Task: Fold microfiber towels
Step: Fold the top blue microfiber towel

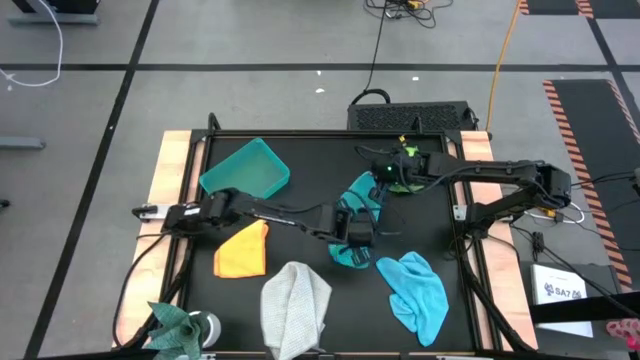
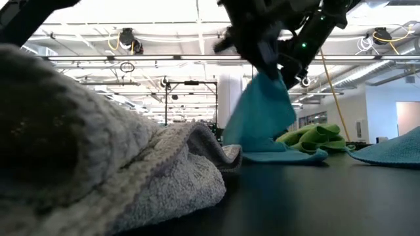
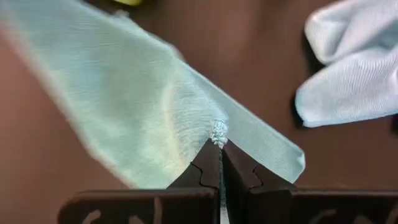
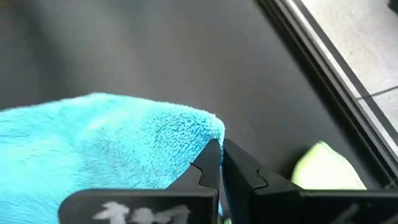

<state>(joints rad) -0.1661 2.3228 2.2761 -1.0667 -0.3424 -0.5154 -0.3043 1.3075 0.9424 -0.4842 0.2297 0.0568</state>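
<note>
Mid-table, the teal towel (image 1: pixel 358 215) is pinched at two points and hangs stretched between both arms, so the coming fold turns on that line: its long axis runs from the left gripper (image 1: pixel 357 237) at about 7 o'clock up to the right gripper (image 1: pixel 385 172) at about 1 o'clock. Both sets of fingers are closed tight, each on a corner or edge of the teal cloth; the left wrist view shows a tuft of fabric nipped at the fingertips (image 3: pixel 218 138), and the right wrist view shows the same at a corner. The cloth is lifted and draped, its lower end trailing on the table. Nearer, at 6 o'clock, lies the grey towel (image 1: pixel 295 305), with the blue towel (image 1: pixel 420 290) at 5 o'clock, the orange towel (image 1: pixel 243 250) at 9 o'clock and the green towel (image 2: pixel 314 139) just behind the right gripper.
</note>
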